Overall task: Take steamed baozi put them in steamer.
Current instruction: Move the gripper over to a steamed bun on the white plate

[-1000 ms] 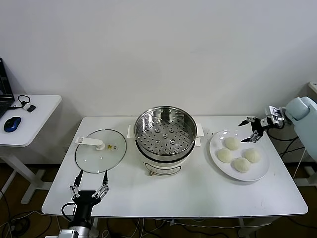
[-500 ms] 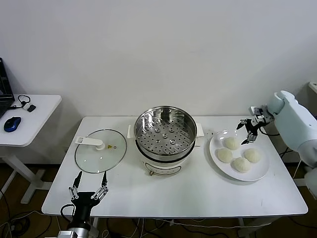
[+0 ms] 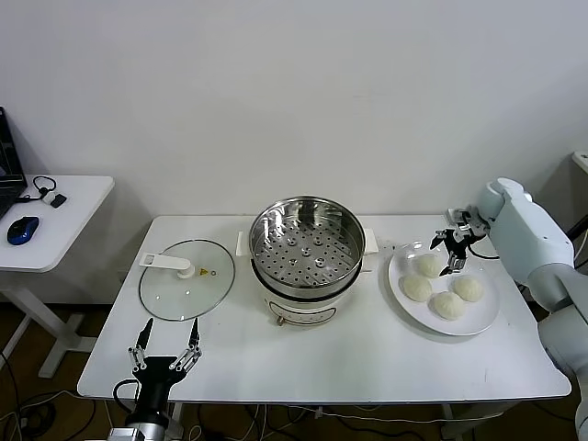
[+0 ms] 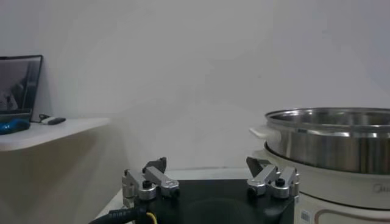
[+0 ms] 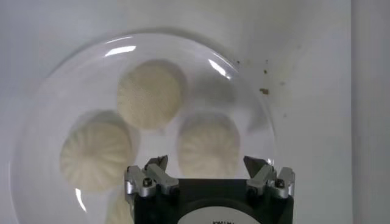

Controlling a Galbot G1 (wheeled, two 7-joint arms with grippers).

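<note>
Several cream-white steamed baozi (image 3: 429, 265) lie on a white plate (image 3: 397, 276) at the table's right. The steel steamer (image 3: 308, 243) stands empty on its white pot in the middle. My right gripper (image 3: 447, 251) hangs open just above the plate's far side, over the rear baozi, holding nothing. In the right wrist view one baozi (image 5: 208, 145) sits between the spread fingertips of the right gripper (image 5: 206, 163), with two more (image 5: 150, 95) (image 5: 95, 155) beyond it. My left gripper (image 3: 165, 344) rests open at the table's front left corner; the left wrist view shows it (image 4: 207, 165) and the steamer (image 4: 332, 140).
A glass lid (image 3: 186, 278) lies flat left of the steamer. A white side table (image 3: 64, 207) with a blue mouse (image 3: 22, 230) stands farther left. The plate's glossy rim (image 5: 244, 73) is near the table's right edge.
My right gripper has moved down toward the plate, staying open. The left arm has not moved.
</note>
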